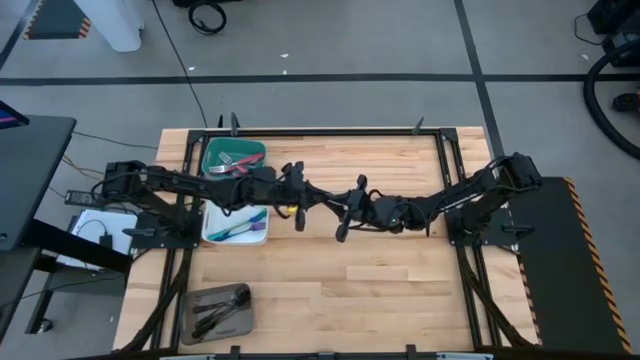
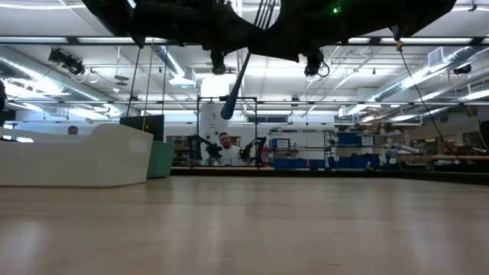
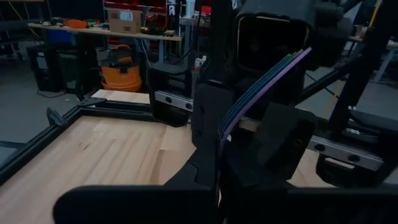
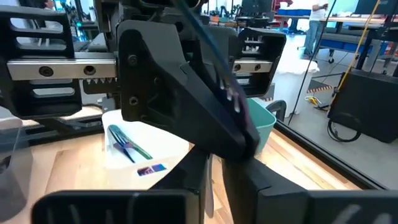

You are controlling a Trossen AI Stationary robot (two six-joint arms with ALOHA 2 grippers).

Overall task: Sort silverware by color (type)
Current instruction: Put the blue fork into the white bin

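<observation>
both arms are stretched out over the middle of the wooden table, meeting nose to nose above it. the left gripper and the right gripper sit just beside each other, and between them is one iridescent utensil, its blue-teal-purple handle running slantwise up through the dark fingers. from table height the same utensil hangs in the air under the arms, its rounded end pointing down, well clear of the tabletop. the left fingers are closed around it and have the hold, while the right pincer is opening to let it go.

off to the left arm's side stands a white tray with a few more iridescent pieces lying in it. just behind it is a teal tray holding red-handled forks. near the front edge on that same side lies a grey tray with dark grey-black utensils in it.
</observation>
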